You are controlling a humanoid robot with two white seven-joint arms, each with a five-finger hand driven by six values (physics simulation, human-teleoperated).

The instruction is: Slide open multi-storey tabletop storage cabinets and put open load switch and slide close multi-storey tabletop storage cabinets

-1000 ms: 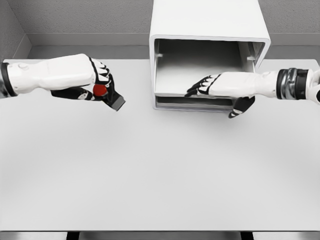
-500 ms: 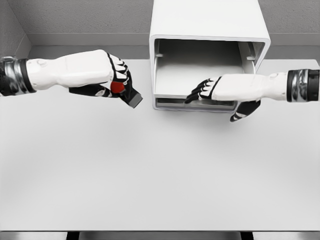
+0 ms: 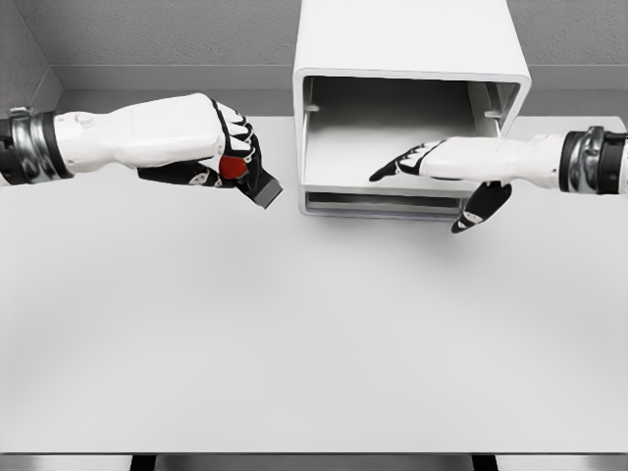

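The load switch [image 3: 245, 177] was gripped in the left hand [image 3: 211, 147], just left of the cabinet [image 3: 407, 59], with bare table [image 3: 314, 334] nearer. The right hand [image 3: 442, 167], fingers extended and holding nothing, was raised slightly over the drawer [image 3: 383, 201] since the earlier frame.

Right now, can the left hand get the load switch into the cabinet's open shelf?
Probably yes. The left hand grips the load switch just left of the cabinet, whose front is open. The right hand occupies the right part of the opening, the left part is free.
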